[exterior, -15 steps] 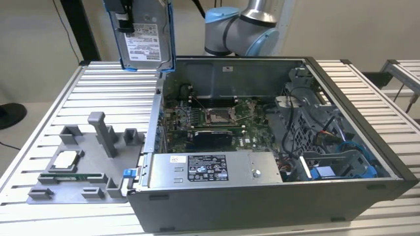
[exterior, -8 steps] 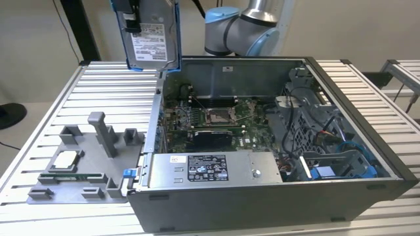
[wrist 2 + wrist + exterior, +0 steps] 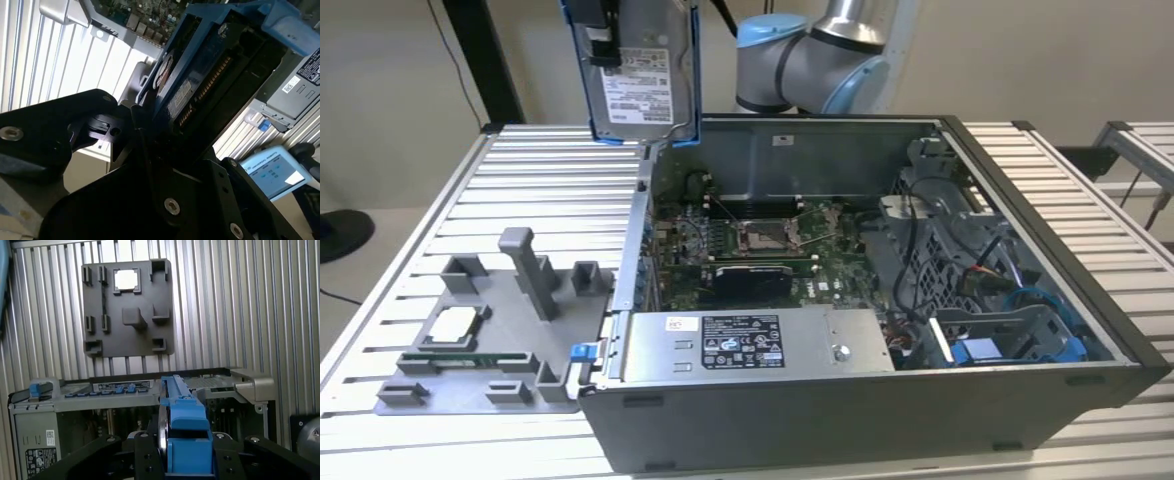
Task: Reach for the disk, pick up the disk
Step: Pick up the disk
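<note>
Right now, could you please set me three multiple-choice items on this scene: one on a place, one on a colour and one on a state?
1. Where is the disk?
A. Held in the air above a rear corner of the computer case
B. Seated in a drive bay
C. In a person's hand

2. What colour is the bracket around the disk?
A. Red
B. Blue
C. Yellow

3. What is the state of the gripper?
A. Open, away from the disk
B. Shut on nothing
C. Shut on the disk

Answers:
1 A: the exterior view shows the disk up over the case's corner on the exterior view's left.
2 B: the frame is bright blue in both wrist views.
3 C: the black fingers flank the disk, which hangs in the air.
</note>
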### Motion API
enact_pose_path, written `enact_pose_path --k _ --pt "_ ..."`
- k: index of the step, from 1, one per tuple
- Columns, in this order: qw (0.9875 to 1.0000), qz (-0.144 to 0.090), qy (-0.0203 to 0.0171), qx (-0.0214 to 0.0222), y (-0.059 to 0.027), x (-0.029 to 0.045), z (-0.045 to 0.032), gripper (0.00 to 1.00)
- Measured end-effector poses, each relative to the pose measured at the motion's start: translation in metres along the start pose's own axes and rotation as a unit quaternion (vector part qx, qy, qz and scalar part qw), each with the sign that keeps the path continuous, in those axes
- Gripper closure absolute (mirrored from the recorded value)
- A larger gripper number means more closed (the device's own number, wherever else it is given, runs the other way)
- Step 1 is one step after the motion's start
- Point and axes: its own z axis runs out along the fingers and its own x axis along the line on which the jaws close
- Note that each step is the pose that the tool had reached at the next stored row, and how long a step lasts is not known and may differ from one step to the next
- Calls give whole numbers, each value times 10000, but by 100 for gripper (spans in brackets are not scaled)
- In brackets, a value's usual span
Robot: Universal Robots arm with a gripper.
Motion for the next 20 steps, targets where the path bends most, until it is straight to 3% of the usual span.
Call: enact_pose_path --k 20 --pt "10000 0 1 -1 -376 -41 -9 100"
